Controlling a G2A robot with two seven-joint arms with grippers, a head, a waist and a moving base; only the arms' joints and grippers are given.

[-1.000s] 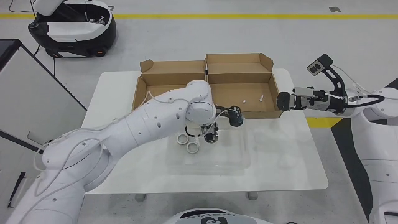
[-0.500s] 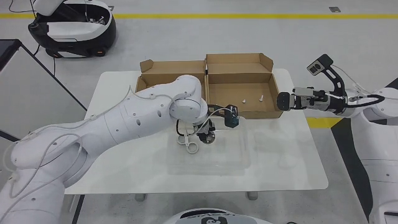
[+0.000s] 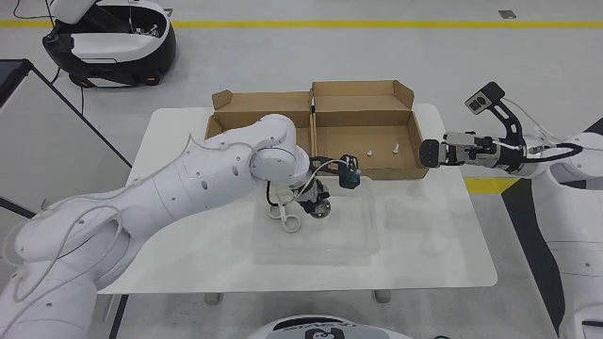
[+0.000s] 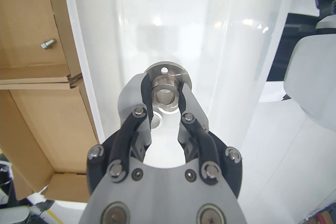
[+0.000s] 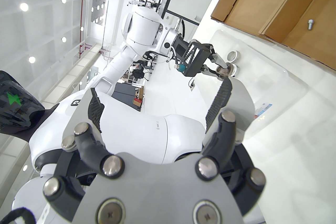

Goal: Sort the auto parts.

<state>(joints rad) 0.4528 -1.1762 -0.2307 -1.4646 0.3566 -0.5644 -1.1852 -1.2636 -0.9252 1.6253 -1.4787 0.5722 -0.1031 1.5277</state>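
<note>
My left gripper (image 4: pixel 164 95) is shut on a metal flanged bushing (image 4: pixel 164 83), its pads clamped on the bushing's neck over the clear plastic tray (image 4: pixel 236 57). From above, the left gripper (image 3: pixel 320 206) is over the middle of the tray's far part (image 3: pixel 276 212), beside two loose metal rings (image 3: pixel 291 223). The bushing is clear of the tray floor. My right gripper (image 5: pixel 160 89) is open with nothing in it, and hangs off the table's right side by the box (image 3: pixel 426 153).
A cardboard box (image 3: pixel 314 104) with two compartments stands at the table's far edge. Its right compartment holds two bolts (image 3: pixel 370 153) (image 3: pixel 397 147). The tray (image 3: pixel 363 245) takes up the table's middle. White tabletop lies bare at the left and front.
The left arm's upper part has swung leftwards, and its wrist turned a little, while the gripper stayed over the tray by the rings. The right arm has kept still.
</note>
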